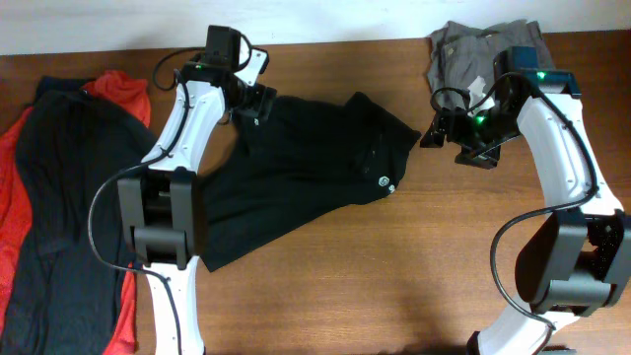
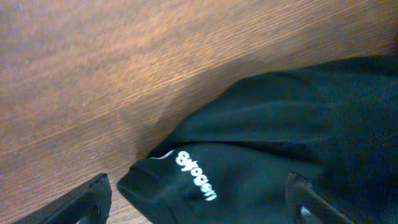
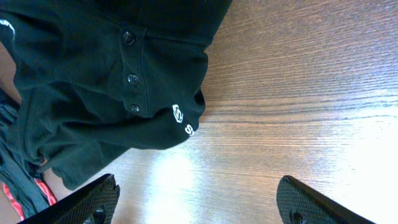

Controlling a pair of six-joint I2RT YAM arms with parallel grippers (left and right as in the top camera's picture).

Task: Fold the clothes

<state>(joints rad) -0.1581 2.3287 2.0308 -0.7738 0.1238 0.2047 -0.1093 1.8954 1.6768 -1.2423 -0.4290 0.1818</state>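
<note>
Black polo shirt (image 1: pixel 296 168) lies spread and rumpled on the worktop (image 1: pixel 394 286).

Left end effector (image 1: pixel 258 104): fingers (image 2: pixel 93 199) wide apart, gripping nothing. Shirt edge with white lettering (image 2: pixel 196 177) sits directly beneath it, between the fingers.

Right end effector (image 1: pixel 434 130): spread open too, empty, over bare wood. Shirt's button placket (image 3: pixel 130 78) lies ahead and off to one side, apart from it.

Grey garment (image 1: pixel 483 49) is bunched just behind the right end effector. Red-and-black pile (image 1: pixel 59 197) lies well apart from the left end effector, on the side away from the shirt.

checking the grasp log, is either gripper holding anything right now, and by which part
Nothing is held. The left gripper is open above the black shirt; the right gripper is open above the table beside it.
</note>
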